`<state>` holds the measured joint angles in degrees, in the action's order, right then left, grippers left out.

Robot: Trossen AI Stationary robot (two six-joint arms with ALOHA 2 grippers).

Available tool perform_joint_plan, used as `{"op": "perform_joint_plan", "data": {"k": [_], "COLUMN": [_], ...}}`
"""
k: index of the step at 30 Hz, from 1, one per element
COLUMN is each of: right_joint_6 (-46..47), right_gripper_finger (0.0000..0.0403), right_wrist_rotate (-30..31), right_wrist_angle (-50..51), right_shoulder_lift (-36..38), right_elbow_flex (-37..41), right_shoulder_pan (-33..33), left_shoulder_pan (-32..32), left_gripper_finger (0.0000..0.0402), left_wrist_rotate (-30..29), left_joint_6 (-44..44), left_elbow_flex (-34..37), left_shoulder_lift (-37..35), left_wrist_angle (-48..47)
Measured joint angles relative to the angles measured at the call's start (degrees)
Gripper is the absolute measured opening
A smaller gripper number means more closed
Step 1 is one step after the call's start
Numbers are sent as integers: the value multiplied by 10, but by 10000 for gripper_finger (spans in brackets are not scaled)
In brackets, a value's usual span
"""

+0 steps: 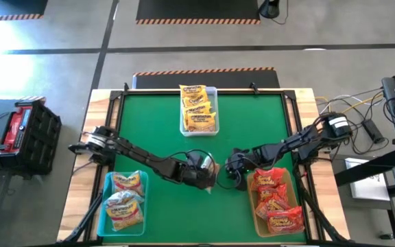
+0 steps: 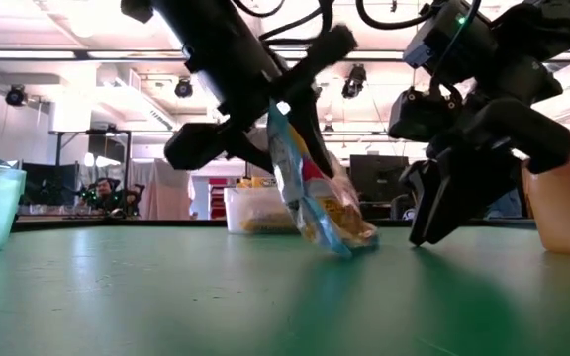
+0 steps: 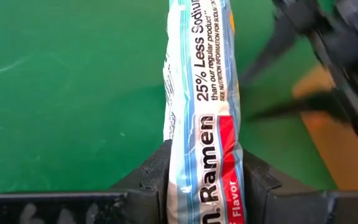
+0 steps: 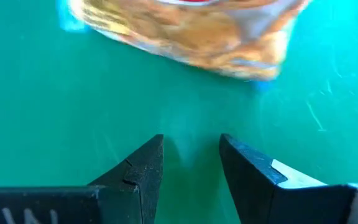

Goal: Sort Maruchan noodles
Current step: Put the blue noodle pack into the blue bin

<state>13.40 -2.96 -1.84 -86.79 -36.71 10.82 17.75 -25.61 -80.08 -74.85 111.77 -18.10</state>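
Near the front edge, almost finished: blue bin [image 1: 102, 206] left, orange bin [image 1: 255, 213] right, clear bin [image 1: 183, 116] far all filled, only last pale-blue packet [image 2: 310, 203] pinched upright mid-table by left gripper [image 3: 205, 186], right gripper [image 4: 191, 158] empty, parted beside.

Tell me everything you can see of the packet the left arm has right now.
The ramen packet is a flat crinkly plastic pack, white and pale blue with a red patch, printed "25% Less Sodium" and "Ramen". It stands on edge, tilted, its lower end on the green table, pinched between the left gripper jaws. The right gripper is beside it, jaws apart and empty.
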Motion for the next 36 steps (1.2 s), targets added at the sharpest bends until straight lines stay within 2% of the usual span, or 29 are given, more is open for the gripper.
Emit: {"op": "perform_joint_plan", "data": {"k": [3, 6, 13, 19, 24, 27, 33, 36], "right_joint_6": [-9, -12, -15, -15, -14, -3, 9, 28], "right_gripper_finger": [150, 150, 150, 150, 150, 150, 150, 150], "right_wrist_rotate": [10, 13, 16, 16, 18, 22, 30, 32], "right_wrist_angle": [8, 7, 7, 11, 14, 14, 15, 15], "right_shoulder_lift": [4, 3, 3, 4, 4, 4, 4, 5], "right_elbow_flex": [0, 0, 0, 0, 0, 0, 0, 1], "right_shoulder_pan": [0, 0, 0, 0, 0, 0, 0, -1], "left_shoulder_pan": [5, 17, 64, 145, 253, 320, 436, 481], "left_gripper_finger": [100, 101, 99, 99, 102, 103, 103, 102], "left_wrist_rotate": [37, 41, 37, 75, 82, 84, 86, 87], "left_joint_6": [48, 73, 96, 111, 122, 82, -82, -123], "left_elbow_flex": [0, 0, 2, 3, 3, 3, 3, 7], "left_shoulder_lift": [-15, -44, -133, -222, -283, -311, -333, -331], "left_wrist_angle": [-1, -10, -140, -249, -316, -355, -481, -488]}}
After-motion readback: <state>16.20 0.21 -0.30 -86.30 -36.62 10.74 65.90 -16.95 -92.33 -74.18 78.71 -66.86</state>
